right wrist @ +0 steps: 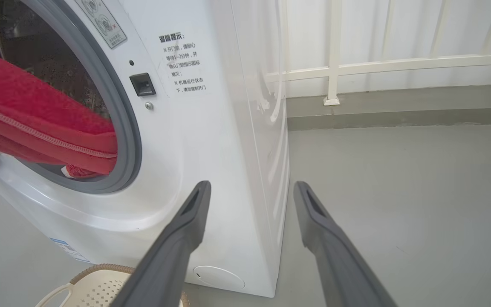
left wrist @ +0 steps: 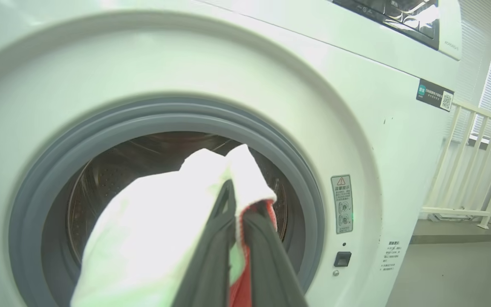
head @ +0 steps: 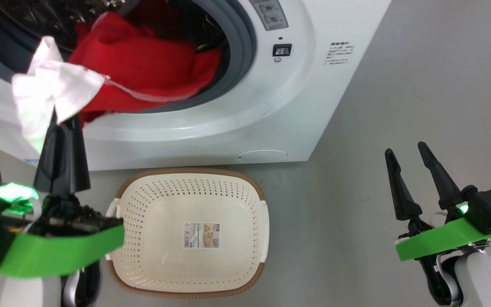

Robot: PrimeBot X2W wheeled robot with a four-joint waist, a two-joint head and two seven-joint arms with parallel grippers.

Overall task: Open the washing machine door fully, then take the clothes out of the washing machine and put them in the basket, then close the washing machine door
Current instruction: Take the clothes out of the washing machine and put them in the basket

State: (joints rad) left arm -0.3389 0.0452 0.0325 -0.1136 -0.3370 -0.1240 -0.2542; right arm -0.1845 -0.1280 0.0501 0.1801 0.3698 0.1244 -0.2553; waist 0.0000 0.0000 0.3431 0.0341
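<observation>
The left claw [head: 60, 121] pinches the clothes [head: 143, 64] to pull them from the washing machine [head: 271, 111]; the basket [head: 247, 200] waits below it; the right claw [head: 405, 149] hangs spread.

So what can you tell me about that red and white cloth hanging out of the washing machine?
It is a red jersey with a white panel and pale stitched hems, soft knit fabric by the look. Crumpled and stretched, it lies partly inside the washing machine and spills over its grey door seal. The left end effector is shut on its white end, holding that part up outside the opening.
</observation>
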